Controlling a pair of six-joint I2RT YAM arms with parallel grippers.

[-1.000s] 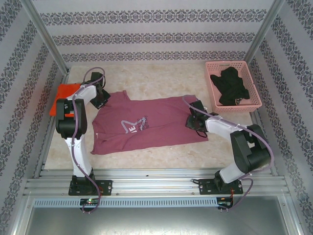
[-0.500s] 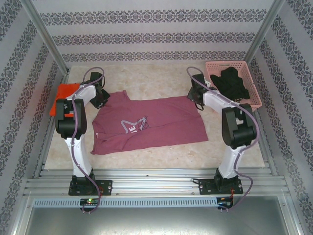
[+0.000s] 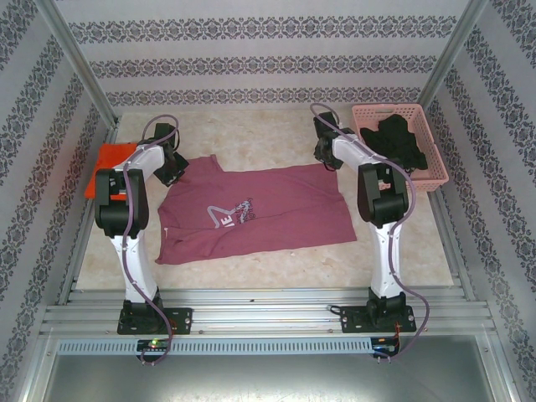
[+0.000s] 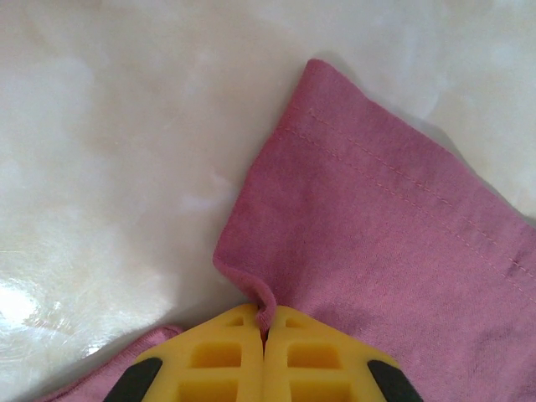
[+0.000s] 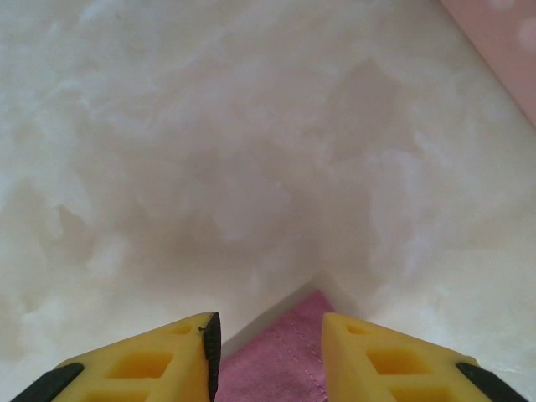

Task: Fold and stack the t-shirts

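Note:
The maroon t-shirt (image 3: pixel 251 209) lies spread flat mid-table, its white print facing up. My left gripper (image 3: pixel 173 172) is at its far left sleeve, shut on a raised fold of the sleeve edge (image 4: pixel 265 314). My right gripper (image 3: pixel 325 159) hovers at the shirt's far right corner. Its yellow fingers (image 5: pixel 368 352) stand open, and the corner of the maroon cloth (image 5: pixel 293 356) lies between them, untouched. The orange t-shirt (image 3: pixel 105 167) lies folded at the table's left edge, behind the left arm.
A pink basket (image 3: pixel 385 110) with a black garment (image 3: pixel 400 149) stands at the back right, close beside the right arm; its pink wall (image 5: pixel 502 42) shows in the right wrist view. Patterned walls enclose the marble table (image 3: pixel 268 134).
My right arm swung from the shirt's near right edge up to its far right corner, and its jaws narrowed a little. The left arm stayed put.

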